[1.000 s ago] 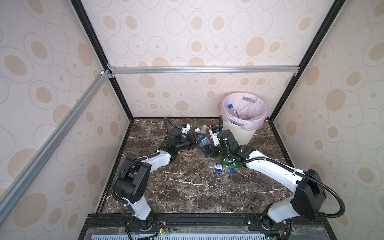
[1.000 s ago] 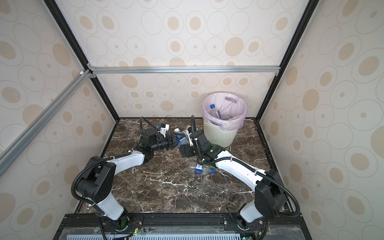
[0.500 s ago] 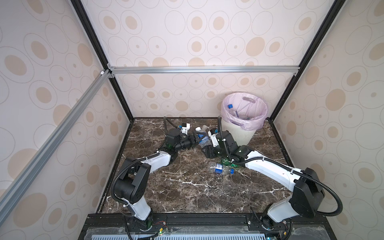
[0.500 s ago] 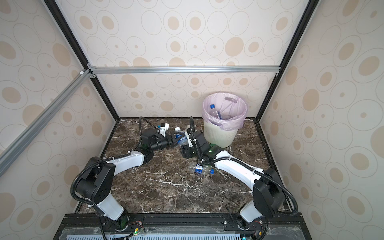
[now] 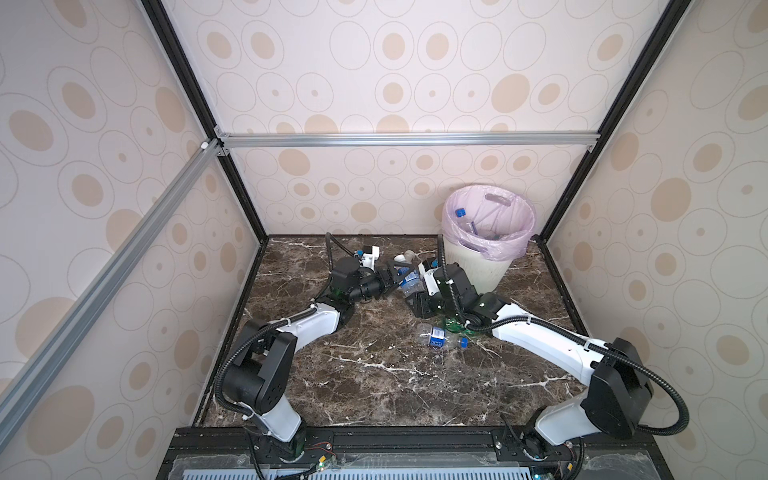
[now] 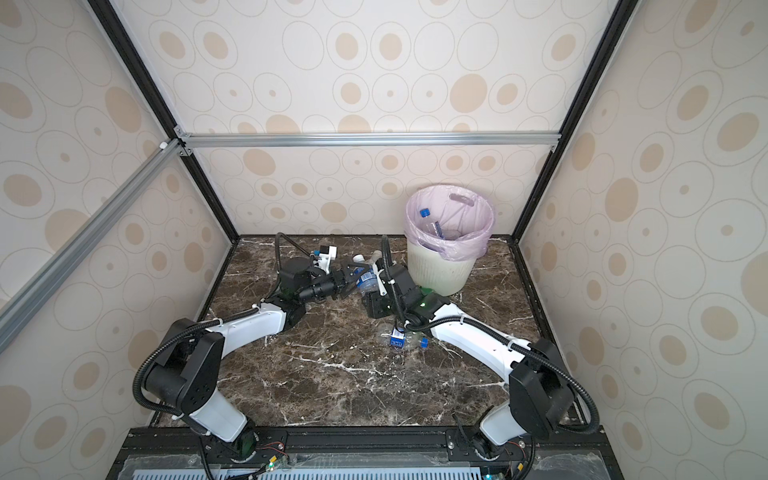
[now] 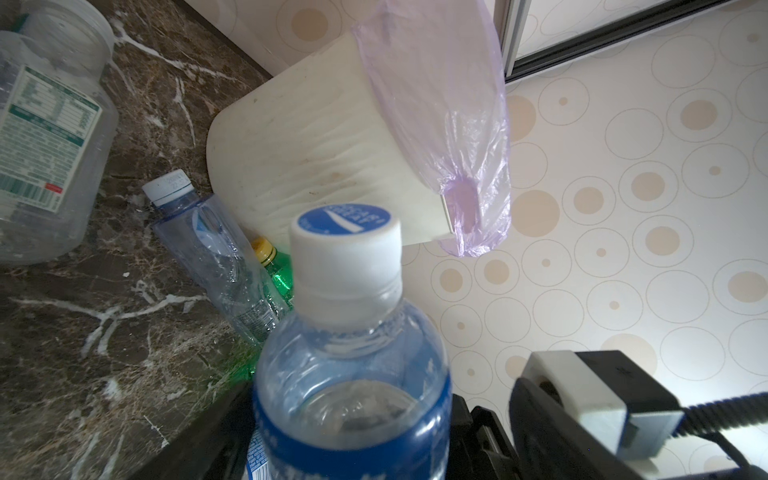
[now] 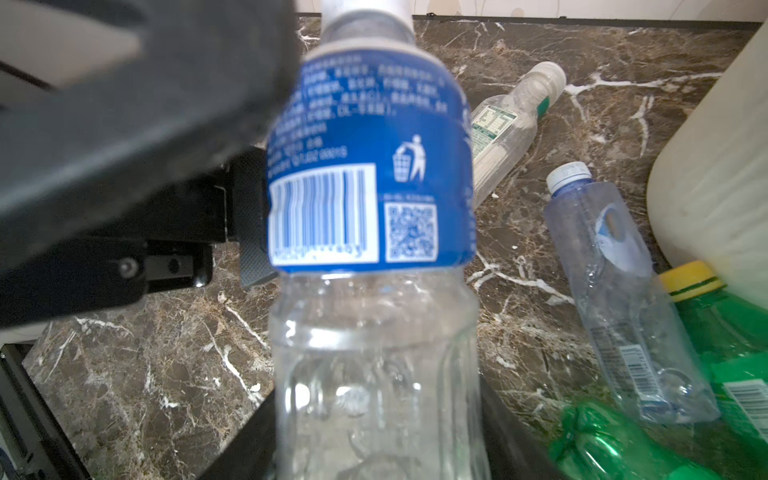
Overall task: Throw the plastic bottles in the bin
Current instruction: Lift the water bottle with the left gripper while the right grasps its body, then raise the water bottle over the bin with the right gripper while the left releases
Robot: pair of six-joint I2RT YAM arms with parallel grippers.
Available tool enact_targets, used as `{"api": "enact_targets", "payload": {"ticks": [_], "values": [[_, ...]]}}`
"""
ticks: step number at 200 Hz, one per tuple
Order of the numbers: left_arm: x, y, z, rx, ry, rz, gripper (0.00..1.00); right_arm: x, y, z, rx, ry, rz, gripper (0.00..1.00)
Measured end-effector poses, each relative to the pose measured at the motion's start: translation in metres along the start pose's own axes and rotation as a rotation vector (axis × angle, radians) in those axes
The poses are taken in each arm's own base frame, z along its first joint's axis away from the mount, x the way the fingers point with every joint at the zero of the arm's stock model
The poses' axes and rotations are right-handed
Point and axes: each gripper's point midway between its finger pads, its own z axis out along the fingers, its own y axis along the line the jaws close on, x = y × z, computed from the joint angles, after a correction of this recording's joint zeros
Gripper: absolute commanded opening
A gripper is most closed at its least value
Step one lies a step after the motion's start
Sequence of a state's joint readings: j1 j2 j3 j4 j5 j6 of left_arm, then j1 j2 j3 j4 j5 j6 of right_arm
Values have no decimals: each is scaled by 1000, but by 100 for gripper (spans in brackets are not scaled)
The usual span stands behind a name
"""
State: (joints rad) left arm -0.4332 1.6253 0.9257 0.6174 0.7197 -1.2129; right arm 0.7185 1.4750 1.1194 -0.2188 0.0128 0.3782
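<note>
Left hand (image 5: 394,279) now spread, right hand (image 5: 415,297) closed on blue-label bottle (image 8: 370,166)

The dark brown, white-veined marble tabletop (image 5: 374,374) carries a round cream ribbed plastic bin (image 5: 486,270), upright in its far right corner. A clear blue-labelled plastic bottle (image 5: 437,336) lies near the middle. A pale blue bottle (image 8: 615,282), a green yellow-capped bottle (image 8: 723,320) and a clear green-labelled bottle (image 8: 507,124) lie near the bin.

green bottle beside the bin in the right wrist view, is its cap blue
No, the green bottle lying next to the bin has a yellow cap.
</note>
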Motion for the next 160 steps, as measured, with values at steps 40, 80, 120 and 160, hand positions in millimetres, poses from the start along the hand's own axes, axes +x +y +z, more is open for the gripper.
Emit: {"api": "enact_targets", "payload": {"ticks": [40,80,120,160], "values": [[-5,-12,-3,12,-8,21,99,-12,-4,-14,29,-49,0,50],[-11,-28,-7,8,-11,81,99,-22,-18,-32,82,-79,2,50],[-17,-53,-15,6,-23,181,99,-49,-46,-56,157,-129,20,50],[-20,-84,-14,-15,-25,317,99,-97,-74,-101,222,-247,45,49]]}}
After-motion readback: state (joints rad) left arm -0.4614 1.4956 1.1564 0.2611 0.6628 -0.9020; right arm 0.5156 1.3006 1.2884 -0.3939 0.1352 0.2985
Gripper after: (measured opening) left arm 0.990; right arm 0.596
